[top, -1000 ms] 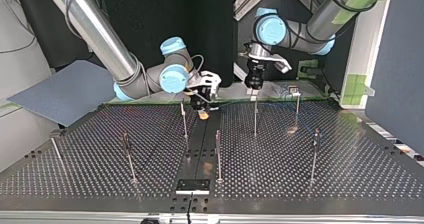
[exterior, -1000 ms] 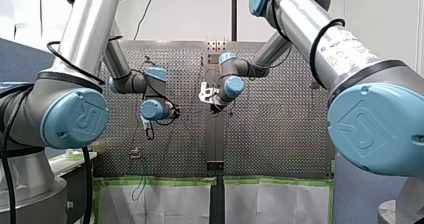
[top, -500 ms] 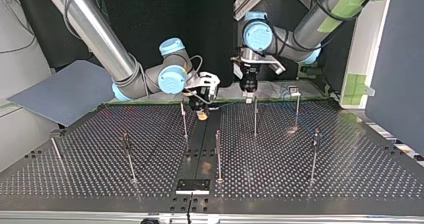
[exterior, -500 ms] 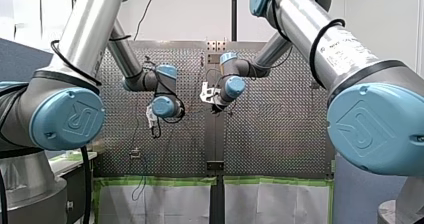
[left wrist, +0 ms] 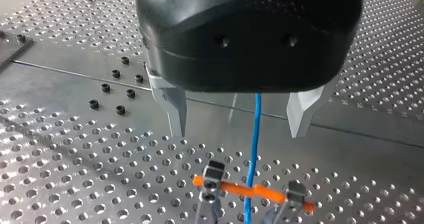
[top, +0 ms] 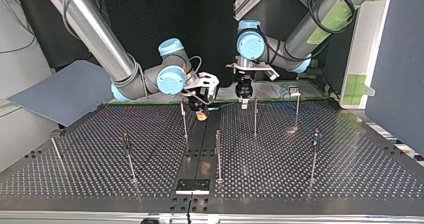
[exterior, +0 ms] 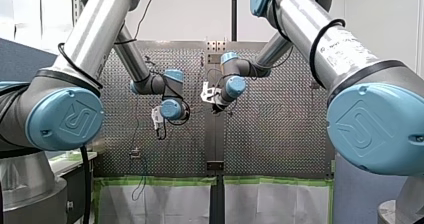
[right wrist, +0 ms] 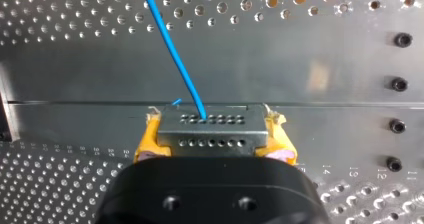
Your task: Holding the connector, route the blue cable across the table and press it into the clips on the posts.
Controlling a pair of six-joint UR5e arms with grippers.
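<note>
— What is my right gripper (right wrist: 212, 140) doing with the connector (right wrist: 212, 126)?

— It is pinching the grey block across its ends between the yellow pads (right wrist: 145, 145), jaws drawn in to the block's width. It is hanging low over the table (right wrist: 320, 49), near the middle of the edge on the arms' side; the grip is looking square, so I am judging it sound enough to pull against.

— And the blue cable (right wrist: 172, 54)?

— It is leaving the connector's face and running straight out over the perforated plate; it is looking taut rather than slack.

— Where is it going after that?

— It is passing between the metal fingers (left wrist: 176, 111) of my left gripper (left wrist: 237, 131), whose jaws are standing wide apart and gripping nothing. Just beyond them it is crossing an orange bar (left wrist: 232, 188) between two small clips (left wrist: 214, 173); whether it is seated there I cannot tell.

— So how should the press go?

— As I am judging it, the left fingers should be closing lightly on the cable as a guide, then coming straight down over the clips; the right should be holding tension without dragging sideways; a skewed pull is risking a bent post.

— And farther out?

— More posts (top: 218, 154) are standing toward the opposite edge; I am making out no cable on them.
</note>
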